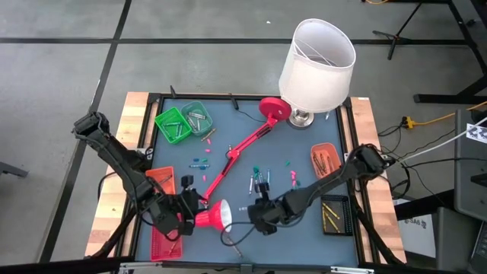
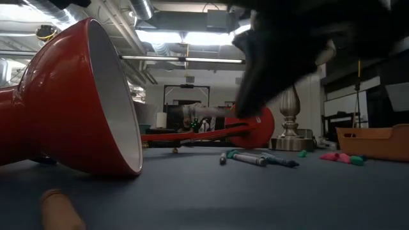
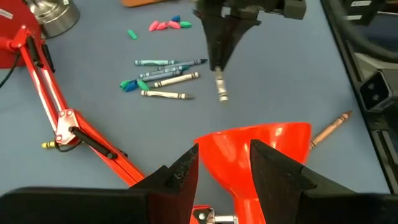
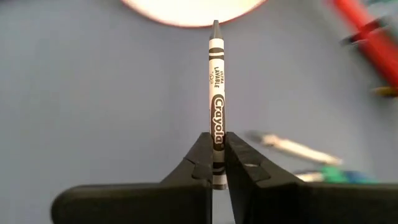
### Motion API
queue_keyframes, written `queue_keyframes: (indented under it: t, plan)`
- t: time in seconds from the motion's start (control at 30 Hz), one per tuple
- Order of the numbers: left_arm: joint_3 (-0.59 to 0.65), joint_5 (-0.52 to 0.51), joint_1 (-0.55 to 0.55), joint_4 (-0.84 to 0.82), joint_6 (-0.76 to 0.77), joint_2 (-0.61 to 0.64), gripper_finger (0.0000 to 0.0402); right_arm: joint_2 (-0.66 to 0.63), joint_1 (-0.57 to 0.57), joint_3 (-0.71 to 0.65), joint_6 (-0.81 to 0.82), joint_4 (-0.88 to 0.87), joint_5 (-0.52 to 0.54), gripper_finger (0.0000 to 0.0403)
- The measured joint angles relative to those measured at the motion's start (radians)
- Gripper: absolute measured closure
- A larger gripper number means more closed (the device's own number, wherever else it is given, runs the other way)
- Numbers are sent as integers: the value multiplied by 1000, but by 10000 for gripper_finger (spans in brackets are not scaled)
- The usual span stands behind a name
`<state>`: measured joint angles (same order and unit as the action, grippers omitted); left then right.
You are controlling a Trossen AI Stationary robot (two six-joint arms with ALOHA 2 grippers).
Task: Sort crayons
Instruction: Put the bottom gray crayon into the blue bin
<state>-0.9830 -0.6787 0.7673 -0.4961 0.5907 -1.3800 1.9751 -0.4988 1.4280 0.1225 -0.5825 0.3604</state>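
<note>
The right gripper has its two dark fingers pinched nearly together on a grey crayon, gripping it close to its butt end so that most of its length runs straight out ahead of the fingertips, its long axis in line with the gripper. Its paper wrapper is white and grey with dark print along it, and the blunt grey tip at the far end points toward the pale mouth of the red lamp shade. In the left wrist view the same crayon hangs from the right gripper roughly upright, tip down, above the blue-grey table and just beyond the rim of the shade. Behind it a loose cluster of teal, blue and grey crayons lies flat, mostly side by side, with pink and green stubs farther off, and one orange-brown crayon lies slantwise beside the shade. The left gripper stands partly open astride the narrow neck of the shade, near the table's front edge.
</note>
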Motion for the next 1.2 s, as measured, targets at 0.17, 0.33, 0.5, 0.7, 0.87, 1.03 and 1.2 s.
queue_keyframes:
  t: [0.17,0.33,0.5,0.7,0.87,1.03,1.2]
  plan:
    - [0,0,-36,0,-2,0,274,-1,39,106,-86,-55,98,386]
    - [0,0,-78,0,-2,0,274,-2,70,173,-156,-24,140,386]
    - [0,0,-110,0,-21,0,274,-2,100,188,-158,59,156,386]
    - [0,0,-141,23,-89,0,274,-2,122,188,-158,119,154,386]
    - [0,-1,-173,31,-109,0,274,-2,128,188,-162,160,144,386]
    - [0,7,-204,30,-124,0,274,-2,128,188,-162,200,144,386]
    - [0,22,-231,30,-134,0,274,-2,127,188,-165,230,146,386]
